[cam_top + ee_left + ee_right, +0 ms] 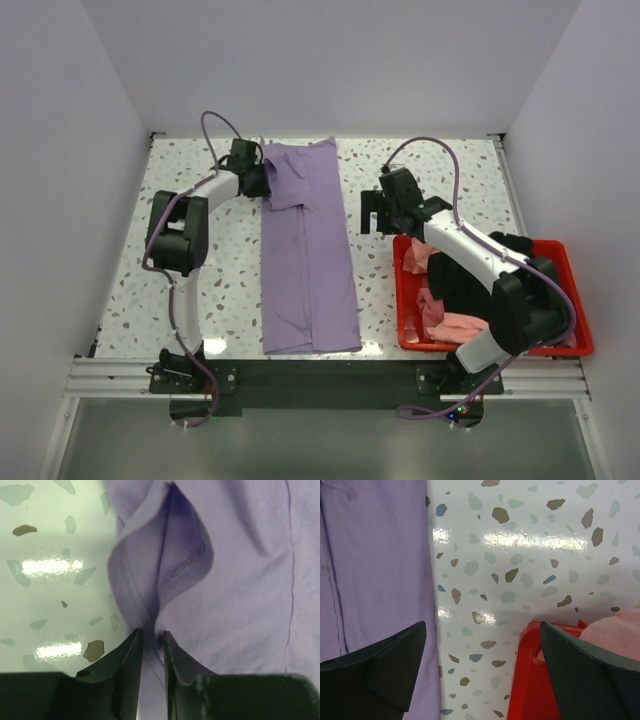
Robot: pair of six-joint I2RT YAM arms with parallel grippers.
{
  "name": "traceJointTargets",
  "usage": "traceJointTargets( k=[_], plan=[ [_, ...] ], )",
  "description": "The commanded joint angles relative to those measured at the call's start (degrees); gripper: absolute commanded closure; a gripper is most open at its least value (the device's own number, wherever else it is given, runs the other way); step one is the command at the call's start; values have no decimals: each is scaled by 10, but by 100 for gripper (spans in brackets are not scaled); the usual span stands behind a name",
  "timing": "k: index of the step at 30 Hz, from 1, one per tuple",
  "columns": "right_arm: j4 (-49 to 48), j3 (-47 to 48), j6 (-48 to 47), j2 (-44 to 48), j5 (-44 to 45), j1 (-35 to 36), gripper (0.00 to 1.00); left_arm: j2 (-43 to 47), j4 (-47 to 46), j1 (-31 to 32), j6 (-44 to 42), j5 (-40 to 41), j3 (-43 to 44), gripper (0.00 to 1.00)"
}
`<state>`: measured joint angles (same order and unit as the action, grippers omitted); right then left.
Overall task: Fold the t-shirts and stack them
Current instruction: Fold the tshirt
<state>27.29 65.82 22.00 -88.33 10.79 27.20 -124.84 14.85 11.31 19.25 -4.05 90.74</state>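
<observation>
1. Top external view: we see the lavender t-shirt [305,250] lying as a long, narrow folded strip on the speckled table [215,290]. It runs from the far side almost to the near edge, roughly midway between the two arms.
2. At the strip's far left corner the cloth is bunched, with a sleeve-like flap lying over the body of the shirt. The left gripper [151,636] sits right at that corner.
3. In the left wrist view we find its jaws drawn almost together, not gripping the fold of the lavender cloth between them at the shirt's left edge. Just beyond the fingertips the fabric rises in a pucker, and a stitched hem shows inside it.
4. The right gripper [482,625] stands wide apart with nothing between its fingers. It is over bare table, between the right edge of the lavender t-shirt and the far left corner of the red bin [404,300], touching neither.
5. The red bin rests on the near right part of the table. Inside it we make out a salmon-pink t-shirt [455,326] and a black t-shirt [462,285], crumpled together, with the right arm reaching across above them.
</observation>
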Motion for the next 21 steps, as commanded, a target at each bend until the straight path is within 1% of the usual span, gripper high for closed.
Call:
traceJointTargets(
  k=[1, 2, 3, 4, 5, 6, 8, 9, 12, 15, 17, 19, 20, 21],
  plan=[
    [1, 12, -6, -2, -6, -3, 1, 51, -1, -4, 17, 26, -13, 66],
    [0, 12, -6, -1, -9, -3, 1, 57, 0, -4, 17, 37, -15, 59],
    [0, 12, -6, 0, -11, -3, 1, 70, 2, -4, 21, 40, -16, 42],
    [-2, 11, -6, 1, -13, -3, 1, 76, 3, -3, 21, 39, -17, 34],
    [-3, 9, -7, 4, -16, -3, 1, 87, 4, -3, 24, 39, -16, 29],
    [-5, 9, -8, 7, -16, -3, 1, 93, 2, -3, 24, 39, -15, 19],
    [-8, 5, -8, 11, -18, -4, 1, 107, 0, -1, 26, 28, -9, 8],
    [-10, 4, -9, 12, -25, -4, 1, 110, -1, -1, 25, 25, -7, 0],
    [-21, 0, -12, 18, -38, -4, 1, 110, -2, 3, 25, 6, 17, 0],
    [-36, -7, -14, 25, -66, -3, 1, 91, 2, 7, 24, -13, 48, 0],
    [-56, -15, -19, 30, -91, -3, 1, 76, 27, 16, 26, -19, 68, 0],
    [-61, -16, -24, 33, -109, -2, 1, 78, 32, 22, 29, -18, 66, 0],
    [-65, -17, -27, 35, -153, -3, 1, 97, 32, 26, 35, -17, 42, 0],
    [-70, -21, -25, 40, -172, 0, 1, 111, 29, 29, 39, -17, 24, 0]
  ],
)
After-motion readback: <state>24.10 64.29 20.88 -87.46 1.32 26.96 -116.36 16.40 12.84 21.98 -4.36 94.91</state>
